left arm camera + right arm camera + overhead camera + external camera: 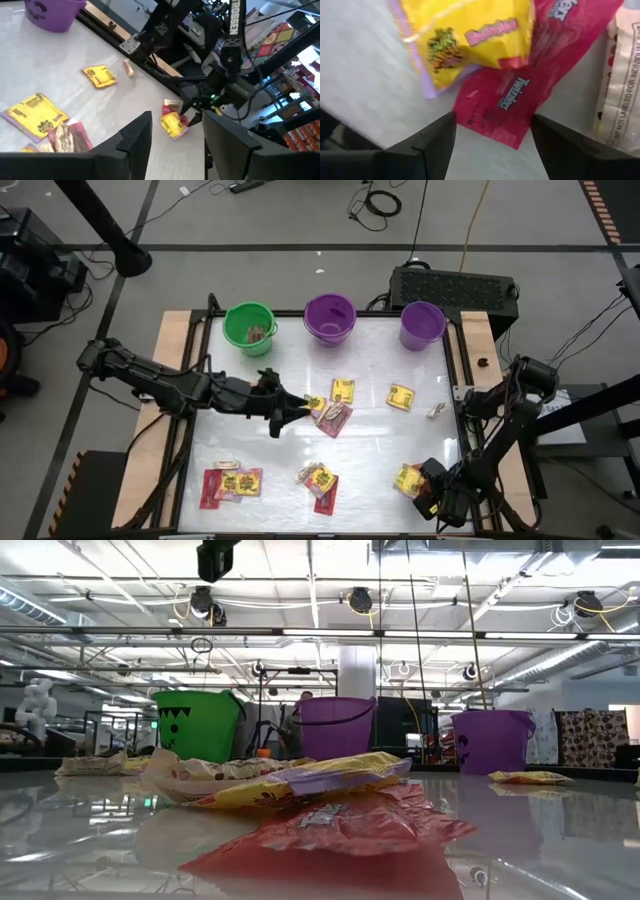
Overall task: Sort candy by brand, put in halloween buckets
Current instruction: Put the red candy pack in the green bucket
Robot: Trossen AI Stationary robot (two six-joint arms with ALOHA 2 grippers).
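Observation:
Three halloween buckets stand along the far edge: green (250,328), purple (330,318) and lavender (422,325). Candy lies scattered on the white table. My right gripper (492,140) points down, open, at the near right over a red packet (515,100). That packet lies partly under a yellow one (470,35), and its near end sits between the fingertips, which stand apart from it. My left gripper (298,412) hovers open at mid-table, pointing toward the right edge, just short of a small pile of yellow and pink packets (333,418). Nothing is between its fingers (135,145).
Loose yellow packets (343,390) (401,396) and a small tan piece (436,410) lie at mid-right. Candy clusters sit near the front edge (230,483) (318,480). A white packet (625,75) lies beside the red one. The green bucket holds some candy.

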